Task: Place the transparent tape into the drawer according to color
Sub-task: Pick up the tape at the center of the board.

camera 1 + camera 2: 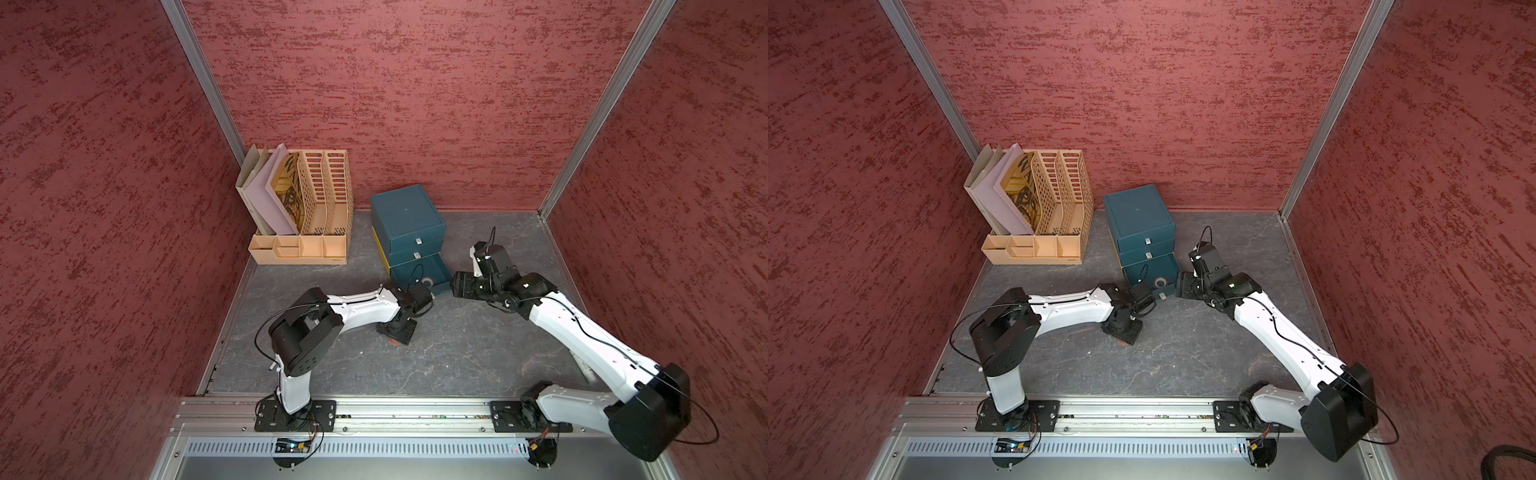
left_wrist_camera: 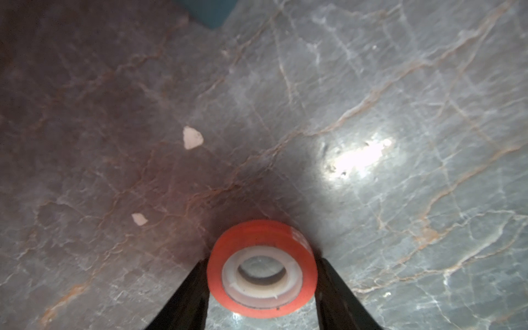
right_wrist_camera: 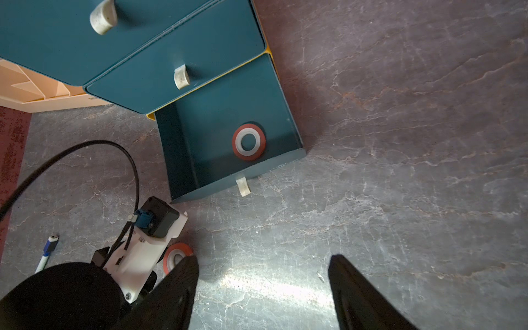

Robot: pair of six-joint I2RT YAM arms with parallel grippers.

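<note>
Your left pincer (image 2: 262,260) points down at the table (image 2: 400,85) and has the roll (image 2: 257,231) between its two fingers. The roll lies flat on the table with its white core upward. One black finger (image 2: 188,288) stands at each side of it, against its rim or almost against it. Whether they press it, I cannot tell. In a top view only a red edge of this roll (image 1: 393,341) shows under the pincer, just in front of the open bottom drawer (image 3: 180,160). A second roll (image 3: 236,141) of like colour lies flat inside that drawer, near its front wall. Your right pincer (image 3: 264,258) hangs over the table near the drawer. Its fingers are wide apart and hold nothing.
</note>
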